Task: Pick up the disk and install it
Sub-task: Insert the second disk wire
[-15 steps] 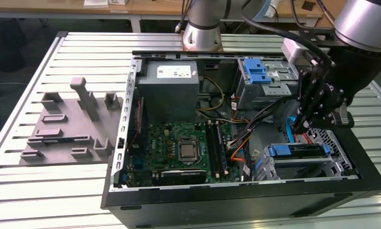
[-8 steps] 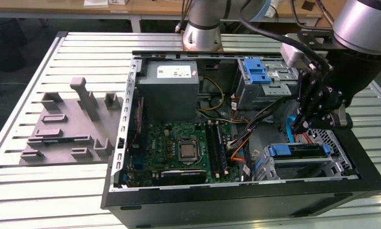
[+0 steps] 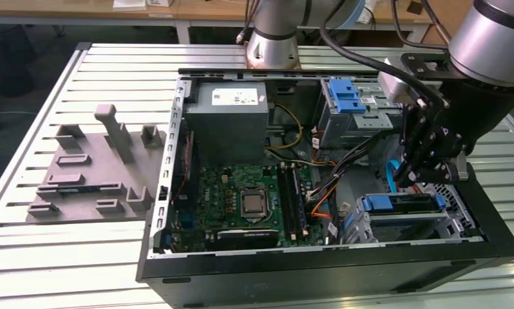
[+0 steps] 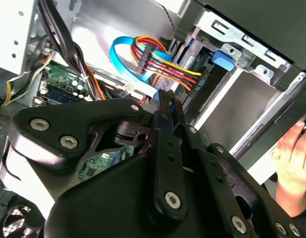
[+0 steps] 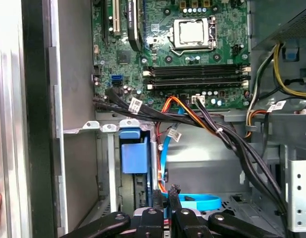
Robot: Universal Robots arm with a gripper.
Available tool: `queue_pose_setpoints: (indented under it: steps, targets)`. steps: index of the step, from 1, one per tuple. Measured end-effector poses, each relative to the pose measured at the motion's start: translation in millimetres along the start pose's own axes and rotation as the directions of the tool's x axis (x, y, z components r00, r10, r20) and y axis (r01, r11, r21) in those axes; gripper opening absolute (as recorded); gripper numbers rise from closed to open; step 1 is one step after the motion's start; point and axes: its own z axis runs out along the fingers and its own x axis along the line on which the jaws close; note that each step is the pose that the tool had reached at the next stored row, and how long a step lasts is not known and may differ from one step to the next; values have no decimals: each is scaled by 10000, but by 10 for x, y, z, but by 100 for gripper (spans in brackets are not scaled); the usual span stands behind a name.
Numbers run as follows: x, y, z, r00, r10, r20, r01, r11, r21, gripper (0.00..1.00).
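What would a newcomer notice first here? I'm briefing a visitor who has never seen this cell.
The opened computer case on the slatted table, its green motherboard bare. The black gripper reaches down into the case's drive bay at the exterior view's right, beside bright blue brackets and a blue cable. A person's hand rests at the case edge.

Open black computer case (image 3: 326, 270) lies on a slatted metal table (image 3: 68, 257), its green motherboard (image 3: 239, 203) beside the grey power supply box (image 3: 229, 122), blue drive bracket (image 3: 346, 96) at the far bay, and a grey moulded fixture tray (image 3: 94, 174) sits toward the exterior view's left.
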Motion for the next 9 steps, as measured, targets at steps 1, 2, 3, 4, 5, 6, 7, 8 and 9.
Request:
queue_pose_setpoints:
  steps: [1,2,3,4,5,6,7,8,9]
  targets:
    - [10,-1,4,10000,0,1,0,10000,0,16]
    - [11,-1,5,10000,0,1,0,10000,0,16]
    - [12,-1,5,10000,0,0,0,10000,0,16]
    - [12,-1,5,10000,0,0,0,10000,0,16]
    - [12,-1,5,10000,0,0,0,10000,0,16]
    - [15,-1,5,10000,-1,-1,1,10000,0,16]
    - [21,-1,7,10000,0,-1,0,10000,0,16]
    - [29,-2,9,10000,0,0,0,10000,0,16]
    - [41,-3,11,10000,0,-1,0,10000,0,16]
